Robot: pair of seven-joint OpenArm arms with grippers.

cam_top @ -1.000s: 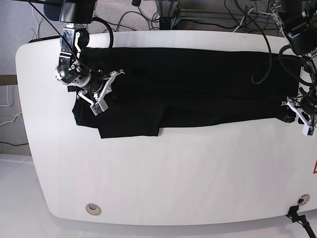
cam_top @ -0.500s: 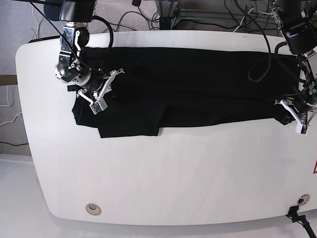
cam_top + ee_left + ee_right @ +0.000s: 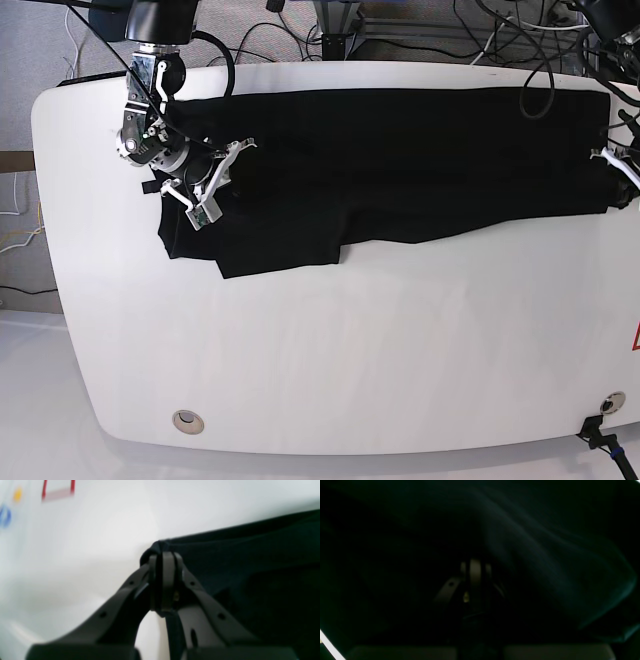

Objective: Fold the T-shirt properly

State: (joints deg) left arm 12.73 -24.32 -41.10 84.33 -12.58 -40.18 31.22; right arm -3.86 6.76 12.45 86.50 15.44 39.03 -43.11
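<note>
The black T-shirt lies stretched in a long band across the far half of the white table, with a sleeve flap hanging toward me at the left; no print shows. My right gripper is over the shirt's left end. In the right wrist view its tips are together, buried in dark cloth. My left gripper is at the shirt's right end near the table edge. In the left wrist view it is shut on a corner of the cloth.
A round grommet hole sits near the table's front left. Cables run behind the far edge. A red mark and a black plug are at the right edge.
My left gripper has moved up and to the right with the shirt's right corner. The whole shirt has shifted right and pulled tauter. My right gripper has barely moved.
</note>
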